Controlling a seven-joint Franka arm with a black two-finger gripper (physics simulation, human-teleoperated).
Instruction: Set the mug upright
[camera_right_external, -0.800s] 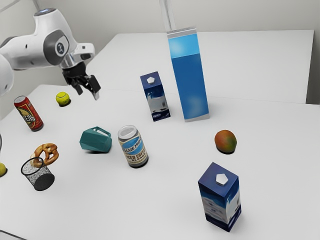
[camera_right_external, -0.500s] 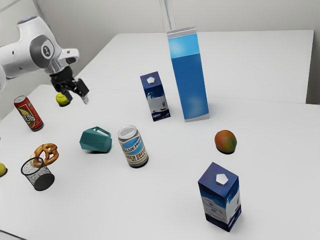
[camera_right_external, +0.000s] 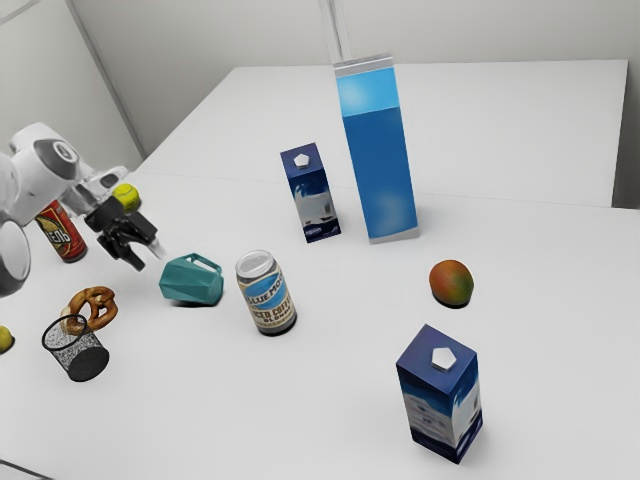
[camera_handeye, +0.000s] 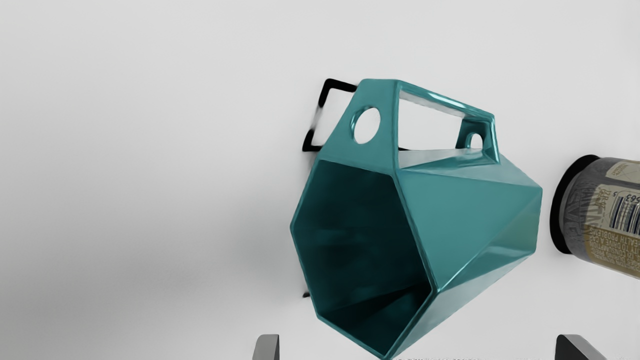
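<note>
My arm (camera_right_external: 42, 170) hides part of the red can (camera_right_external: 63, 238); the exterior view's edge crops a round yellow thing (camera_right_external: 5, 340), the wrist view's the beer can (camera_handeye: 607, 215).

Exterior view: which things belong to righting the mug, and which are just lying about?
For the job:
teal mug, on its side
open hand

Just lying about:
red can
yellow ball
pretzel
mesh cup
beige-and-blue can
small rear carton
front carton
tall blue carton
reddish-green fruit
yellow-green round thing
</note>
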